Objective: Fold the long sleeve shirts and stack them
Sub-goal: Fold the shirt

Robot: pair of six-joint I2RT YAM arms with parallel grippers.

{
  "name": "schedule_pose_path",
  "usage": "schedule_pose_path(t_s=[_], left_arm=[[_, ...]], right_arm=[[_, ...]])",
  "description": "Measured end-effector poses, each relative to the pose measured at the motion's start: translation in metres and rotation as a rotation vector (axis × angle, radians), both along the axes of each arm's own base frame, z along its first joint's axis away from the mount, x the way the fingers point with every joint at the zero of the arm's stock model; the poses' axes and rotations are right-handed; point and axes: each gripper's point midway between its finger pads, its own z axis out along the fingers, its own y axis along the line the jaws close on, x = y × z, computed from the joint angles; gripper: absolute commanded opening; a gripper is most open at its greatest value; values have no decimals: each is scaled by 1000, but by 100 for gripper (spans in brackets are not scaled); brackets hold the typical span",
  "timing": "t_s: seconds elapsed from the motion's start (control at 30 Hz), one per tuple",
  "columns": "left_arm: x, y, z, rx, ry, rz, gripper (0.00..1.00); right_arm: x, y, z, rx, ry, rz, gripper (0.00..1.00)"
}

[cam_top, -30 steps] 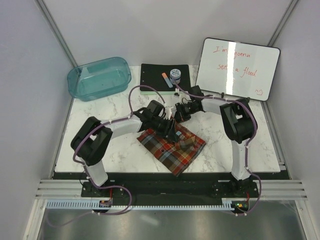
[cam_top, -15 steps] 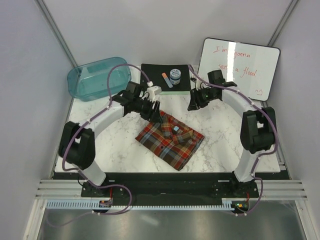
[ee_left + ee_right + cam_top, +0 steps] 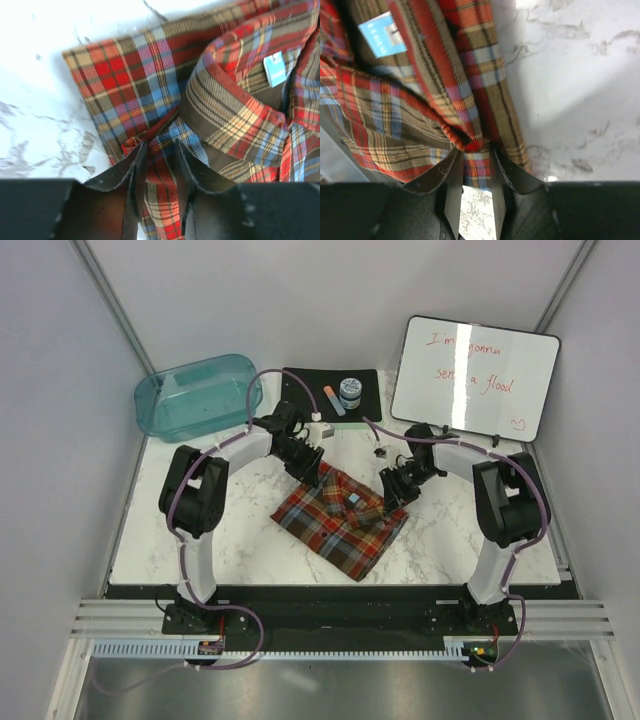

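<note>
One plaid long sleeve shirt (image 3: 340, 525) lies folded and fairly flat on the marble table (image 3: 200, 530), with its blue neck label (image 3: 353, 498) facing up. My left gripper (image 3: 312, 472) is at the shirt's far left corner. In the left wrist view its fingers (image 3: 160, 145) are parted over the plaid cloth (image 3: 135, 85). My right gripper (image 3: 392, 495) sits at the shirt's right edge. Seen from the right wrist, its fingers (image 3: 475, 150) are part open at the hem of the cloth (image 3: 420, 110), and bare marble shows behind the tips.
A teal plastic bin (image 3: 198, 395) stands at the back left. A black pad (image 3: 305, 390) at the back middle carries a marker (image 3: 333, 400) and a round tin (image 3: 350, 390). A whiteboard (image 3: 475, 375) leans at the back right.
Both grippers left the shirt's middle, swung toward the back, then came down on its far left corner and right edge. The left jaws have narrowed, and the right jaws have opened a little.
</note>
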Motion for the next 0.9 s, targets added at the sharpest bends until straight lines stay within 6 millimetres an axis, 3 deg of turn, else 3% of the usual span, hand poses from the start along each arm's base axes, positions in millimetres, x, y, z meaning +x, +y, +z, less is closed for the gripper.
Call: schedule_pose_path(t_s=[0.1,0.2,0.33,0.47,0.57,0.73,0.9], left_arm=[[-17,10,-12,8,55,11,30],[-46,22,-16,2,126,35,34],[-81,33,12,-44,157,66,50],[-76,28,54,-115,64,55,55],[-66,25,67,-143,34,44,58],[-68,30,54,-121,75,26,63],[-74,36,32,-83,138,9,64]], right_arm=[[10,5,-7,8,34,2,32],[39,14,-2,13,-24,19,32],[76,23,16,27,-146,53,38],[79,20,39,41,-218,80,42],[73,8,60,44,-279,93,45],[73,-7,72,35,-342,123,47],[72,-8,49,22,-315,184,47]])
